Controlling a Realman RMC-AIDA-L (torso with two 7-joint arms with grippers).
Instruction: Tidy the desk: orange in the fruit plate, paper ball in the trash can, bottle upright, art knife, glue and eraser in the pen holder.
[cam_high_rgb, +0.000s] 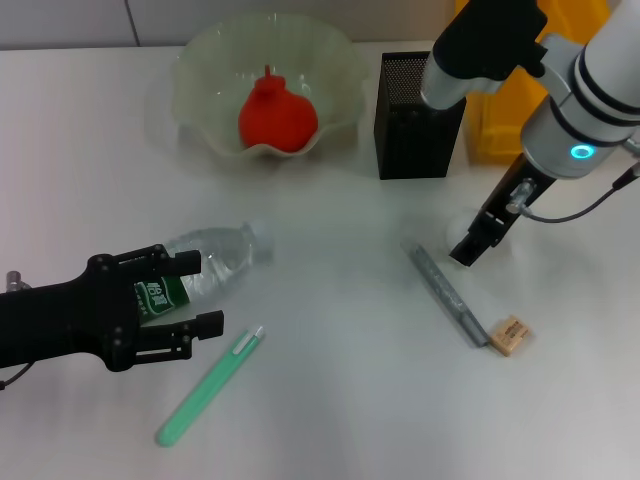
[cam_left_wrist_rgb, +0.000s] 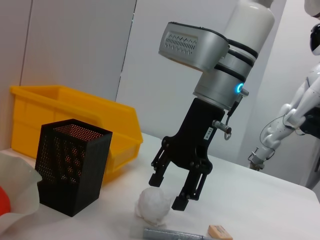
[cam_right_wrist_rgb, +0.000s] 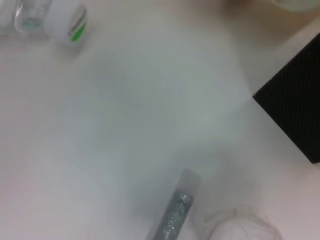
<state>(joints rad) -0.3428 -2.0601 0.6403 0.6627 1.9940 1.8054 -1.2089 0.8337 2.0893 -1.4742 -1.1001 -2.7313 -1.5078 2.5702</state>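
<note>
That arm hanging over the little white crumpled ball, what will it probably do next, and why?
Most likely the right gripper drops a little farther and closes on the paper ball. Its fingers are open and sit just above the ball, one at each side, not yet gripping it. The ball lies on the table beside the pen holder, so it has yet to be binned.

One red-orange round fruit (cam_high_rgb: 277, 117), one clear plastic bottle (cam_high_rgb: 205, 263), one green art knife (cam_high_rgb: 208, 386), one grey glue stick (cam_high_rgb: 447, 293), one tan eraser (cam_high_rgb: 508, 335), one white paper ball (cam_left_wrist_rgb: 154, 205).
</note>
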